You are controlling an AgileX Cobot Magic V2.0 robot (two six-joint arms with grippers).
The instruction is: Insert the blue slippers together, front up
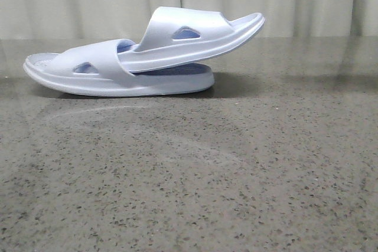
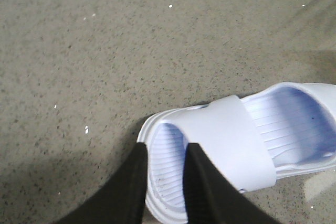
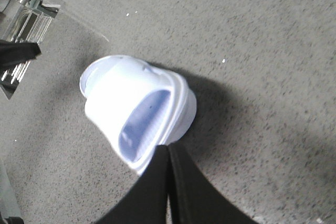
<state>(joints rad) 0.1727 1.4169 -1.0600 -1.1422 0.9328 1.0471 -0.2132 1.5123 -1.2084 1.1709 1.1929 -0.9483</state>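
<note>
A bare speckled grey table point(image 1: 189, 193) fills the foreground; farther back, left of centre, lies one of the blue slippers point(image 1: 118, 78) flat on its sole, with the second slipper point(image 1: 195, 36) slid under its strap and sloping up to the right. Seen from the wrists, the left gripper point(image 2: 165, 153) hangs above the flat slipper's end with fingers parted and empty, while the right gripper point(image 3: 168, 153) has fingers pressed together, holding nothing. The nesting looks done, so both arms should lift clear without nudging the pair.
</note>
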